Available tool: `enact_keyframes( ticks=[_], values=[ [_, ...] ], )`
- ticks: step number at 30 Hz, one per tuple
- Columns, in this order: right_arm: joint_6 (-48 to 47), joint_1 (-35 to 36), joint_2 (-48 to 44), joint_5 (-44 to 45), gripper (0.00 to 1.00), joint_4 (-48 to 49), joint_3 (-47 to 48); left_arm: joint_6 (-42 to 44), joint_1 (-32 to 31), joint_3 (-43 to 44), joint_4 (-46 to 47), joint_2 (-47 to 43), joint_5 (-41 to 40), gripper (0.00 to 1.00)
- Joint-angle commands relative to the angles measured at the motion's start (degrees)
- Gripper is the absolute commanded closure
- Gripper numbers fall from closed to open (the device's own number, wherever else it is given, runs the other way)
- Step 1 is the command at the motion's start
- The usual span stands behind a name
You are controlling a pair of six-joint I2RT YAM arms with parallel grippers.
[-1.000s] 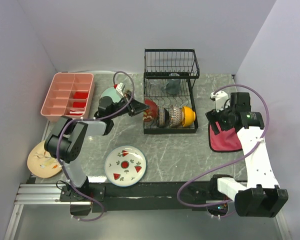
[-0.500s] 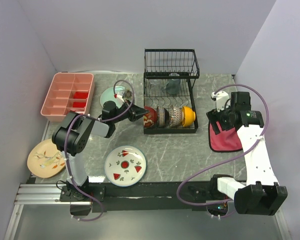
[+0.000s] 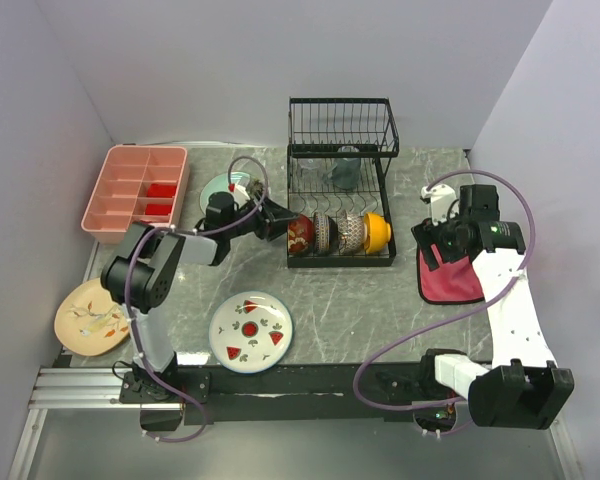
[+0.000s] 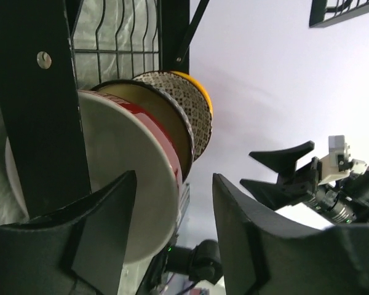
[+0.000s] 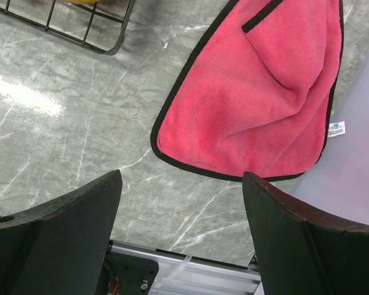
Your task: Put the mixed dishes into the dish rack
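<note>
The black wire dish rack [image 3: 340, 215] stands mid-table. Its lower tier holds a row of bowls on edge: a red bowl [image 3: 300, 232], two patterned ones [image 3: 326, 232] and an orange one [image 3: 379, 232]. My left gripper [image 3: 280, 222] is at the rack's left end, open, its jaws apart beside the red bowl's white rim [image 4: 135, 190]; left gripper [image 4: 175, 236]. A mint plate [image 3: 218, 187], a watermelon-print plate [image 3: 251, 331] and a tan plate [image 3: 88, 318] lie on the table. My right gripper [image 3: 432, 243] hangs open and empty over the table; right gripper [image 5: 181, 227].
A pink compartment tray [image 3: 135, 187] sits at the back left. A red cloth [image 3: 450, 275] lies right of the rack, red cloth [image 5: 264, 92]. A clear glass [image 3: 344, 172] rests in the rack's lower tier. Walls close in both sides.
My left gripper lowered at the rack's left end and opened, letting go of the red bowl, which now stands in the lower tier. The right arm stayed put.
</note>
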Motion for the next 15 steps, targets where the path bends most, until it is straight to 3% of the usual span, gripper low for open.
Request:
enact_keyframes(
  ticks=[1,2,6,8,9,13,15],
  values=[
    [-1.46,-0.36,0.17,-0.95,0.13,1.28,0.04,11.73,2.66,4.46,-13.08,-7.22,4.96,0.41],
    [-1.64,-0.36,0.08,-1.04,0.13,1.10,0.04,14.82,4.15,6.21,-22.60,-8.19,5.32,0.41],
    [-2.26,-0.36,0.87,-1.91,0.13,1.71,0.05,28.28,8.81,6.67,-38.20,-13.11,6.12,0.39],
    [-2.08,-0.36,1.14,-2.70,0.13,2.50,-0.04,34.43,11.70,4.66,-41.23,-14.53,7.69,0.38],
    [-1.91,-0.36,1.22,-3.32,0.13,2.59,0.04,37.93,12.42,4.90,-47.94,-15.66,7.70,0.38],
    [1.15,-0.36,-0.09,-12.59,0.13,2.33,-0.22,66.09,14.26,7.54,-67.22,-17.43,7.35,0.38],
    [2.48,-0.28,-1.40,-18.58,0.14,1.28,-1.44,74.66,14.62,8.33,-74.78,-16.74,6.13,0.39]
  ],
)
